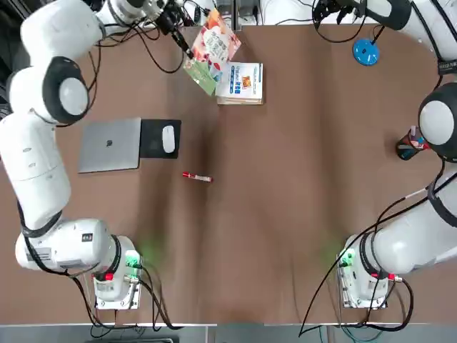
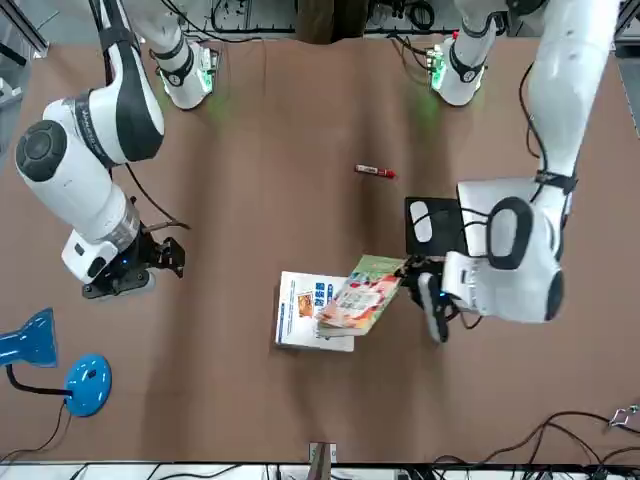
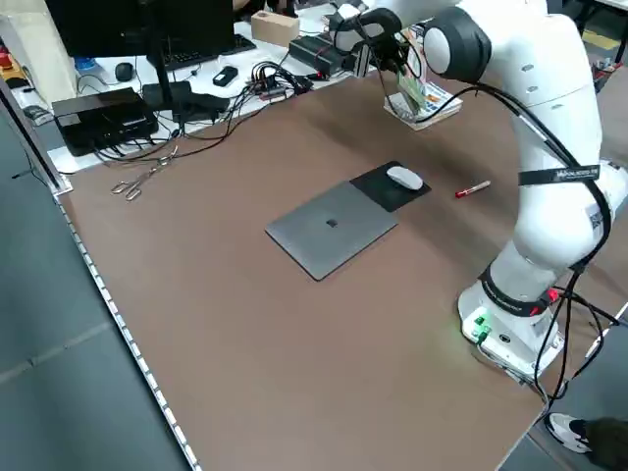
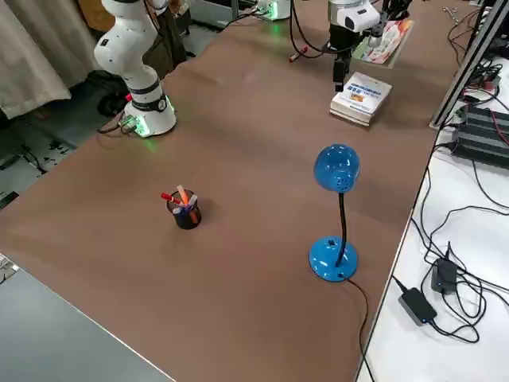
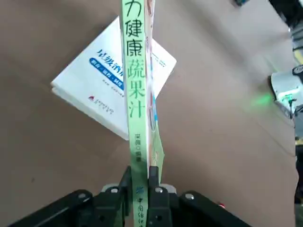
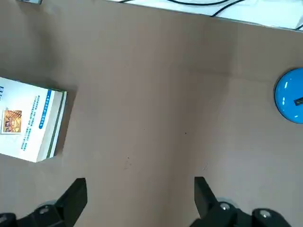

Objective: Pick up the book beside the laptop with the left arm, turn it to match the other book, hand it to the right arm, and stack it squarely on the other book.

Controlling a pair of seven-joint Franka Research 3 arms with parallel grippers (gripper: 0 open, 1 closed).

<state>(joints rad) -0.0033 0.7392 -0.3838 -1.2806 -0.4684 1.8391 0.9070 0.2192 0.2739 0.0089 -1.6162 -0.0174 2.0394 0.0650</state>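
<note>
My left gripper [image 1: 178, 32] is shut on one edge of the book [image 1: 213, 48], holding it in the air at the table's far side. The peach-and-green cover hangs tilted, partly over the other book [image 1: 241, 82], which lies flat with its white cover up. In the left wrist view the green spine [image 5: 136, 94] stands on edge between the fingers [image 5: 127, 182], with the other book [image 5: 102, 87] below it. The laptop [image 1: 109, 145] lies closed on the left. My right gripper [image 6: 139, 198] hovers open over bare table, to the right of the other book [image 6: 31, 120].
A black mouse pad [image 1: 151, 137] with a white mouse [image 1: 168, 139] lies beside the laptop. A red marker [image 1: 196, 176] lies near the table's middle. A blue desk lamp [image 1: 365, 51] stands far right, a pen cup [image 1: 409, 146] at the right edge.
</note>
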